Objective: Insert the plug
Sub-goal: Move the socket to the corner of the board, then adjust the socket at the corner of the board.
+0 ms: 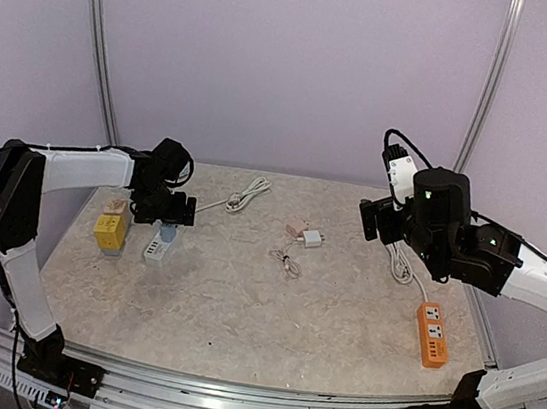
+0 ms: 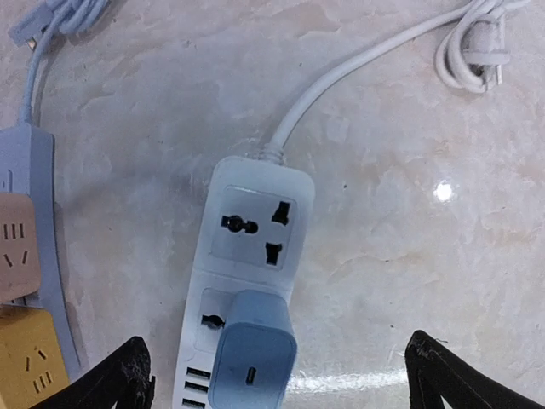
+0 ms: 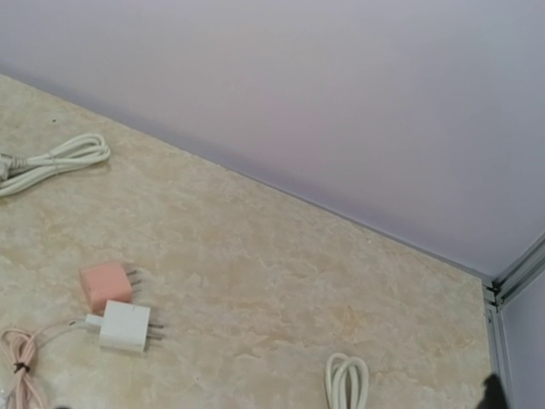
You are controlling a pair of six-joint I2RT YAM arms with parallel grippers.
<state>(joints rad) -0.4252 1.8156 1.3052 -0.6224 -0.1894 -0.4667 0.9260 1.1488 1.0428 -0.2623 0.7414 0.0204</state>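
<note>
A white power strip [image 2: 251, 256] lies on the table, and a light blue charger plug [image 2: 253, 354] sits in its nearer socket. The far socket is empty. My left gripper [image 2: 281, 383] hovers right over the plug, jaws open wide, one finger [image 2: 119, 382] on each side and touching nothing. In the top view the left gripper [image 1: 166, 213] is above the strip [image 1: 157, 248] at the table's left. My right gripper [image 1: 370, 220] is raised at the right, open and empty; only one fingertip [image 3: 490, 392] shows in its wrist view.
A pale blue strip [image 2: 30, 281] with a yellow plug and a pink plug in it lies beside the white one. A pink plug [image 3: 106, 285], a white plug [image 3: 126, 326] and a pink cable [image 1: 286, 262] lie mid-table. An orange power strip [image 1: 431, 334] and a white cord [image 1: 402, 264] lie at the right, and a coiled white cable [image 1: 247, 196] at the back.
</note>
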